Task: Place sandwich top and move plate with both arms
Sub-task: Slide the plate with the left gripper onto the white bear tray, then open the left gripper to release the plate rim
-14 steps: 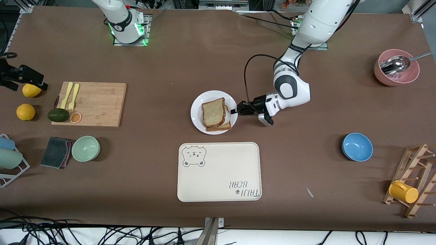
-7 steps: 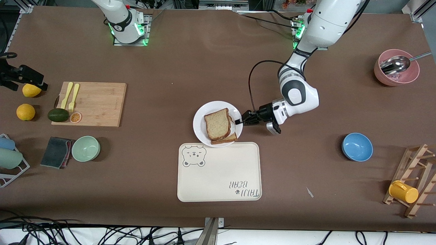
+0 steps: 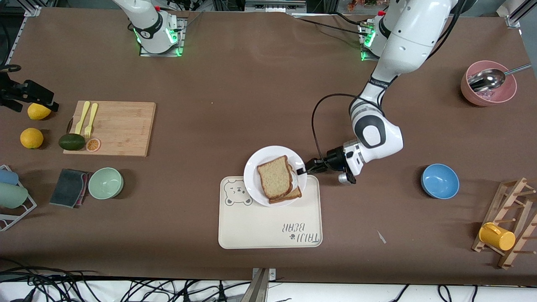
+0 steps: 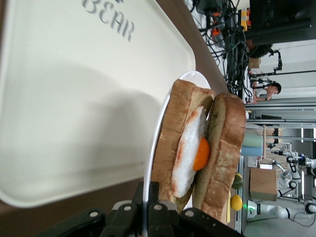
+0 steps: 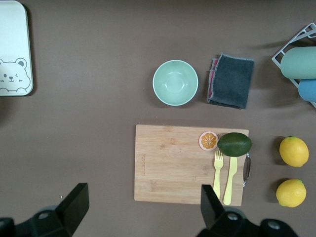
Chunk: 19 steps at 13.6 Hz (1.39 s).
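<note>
plate, white, round, wide-rimmed: centre of the front view, lower middle, overlapping the top edge of the bear-printed tray; lifted, not resting. carries a sandwich: sandwich top on a fried egg and lower slice, stack slightly skewed.
handling, by judgement: plate stiff, smooth, likely slippery; bread soft and light, free to slide if tilted. best hold is the bare rim, kept level.
left gripper: at the plate's edge toward the left arm's end, fingers pressed together on the rim.
right gripper: fingers spread wide, empty, high over the cutting board; this arm waits.
nearby: green bowl, blue bowl.
</note>
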Available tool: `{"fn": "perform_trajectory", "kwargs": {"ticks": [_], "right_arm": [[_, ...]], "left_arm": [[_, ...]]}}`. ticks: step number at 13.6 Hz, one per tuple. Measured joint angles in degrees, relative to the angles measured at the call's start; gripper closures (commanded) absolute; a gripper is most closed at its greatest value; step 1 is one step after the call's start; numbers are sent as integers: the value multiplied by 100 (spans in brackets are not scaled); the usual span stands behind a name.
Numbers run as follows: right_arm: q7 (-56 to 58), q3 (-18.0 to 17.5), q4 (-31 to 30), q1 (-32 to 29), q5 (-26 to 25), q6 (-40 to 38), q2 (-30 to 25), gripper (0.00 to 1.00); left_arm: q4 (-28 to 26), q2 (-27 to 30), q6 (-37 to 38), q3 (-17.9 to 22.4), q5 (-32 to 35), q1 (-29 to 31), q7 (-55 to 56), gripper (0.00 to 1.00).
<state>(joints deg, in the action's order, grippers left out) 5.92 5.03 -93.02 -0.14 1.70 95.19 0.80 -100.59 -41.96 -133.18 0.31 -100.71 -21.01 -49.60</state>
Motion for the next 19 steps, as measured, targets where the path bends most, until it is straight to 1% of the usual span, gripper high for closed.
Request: {"fn": "perform_trajectory", "kwargs": {"ticks": [1,4,7,11,13,16,19], "right_arm": [[0,0,0,0,0,0,0,0],[0,1,0,0,0,0,0,0],[0,2,0,-1,0,-1,0,0],[0,3,0,-1,0,-1,0,0],[0,3,0,-1,0,-1,0,0],[0,3,0,-1,0,-1,0,0],[0,3,0,-1,0,-1,0,0]], "left_arm": [[203,-162,-1,71,46,1,115,100],[837,-550,-2,236,489,2,792,100],[1424,-950,-3,382,561,-2,1157,100],[1678,-1204,-210,396,561,-33,1257,100],[1791,-1261,-250,396,561,-38,1394,100],[1976,-1363,-507,391,561,-86,1561,100],[2044,-1393,-734,375,561,-192,1634,100]]}}
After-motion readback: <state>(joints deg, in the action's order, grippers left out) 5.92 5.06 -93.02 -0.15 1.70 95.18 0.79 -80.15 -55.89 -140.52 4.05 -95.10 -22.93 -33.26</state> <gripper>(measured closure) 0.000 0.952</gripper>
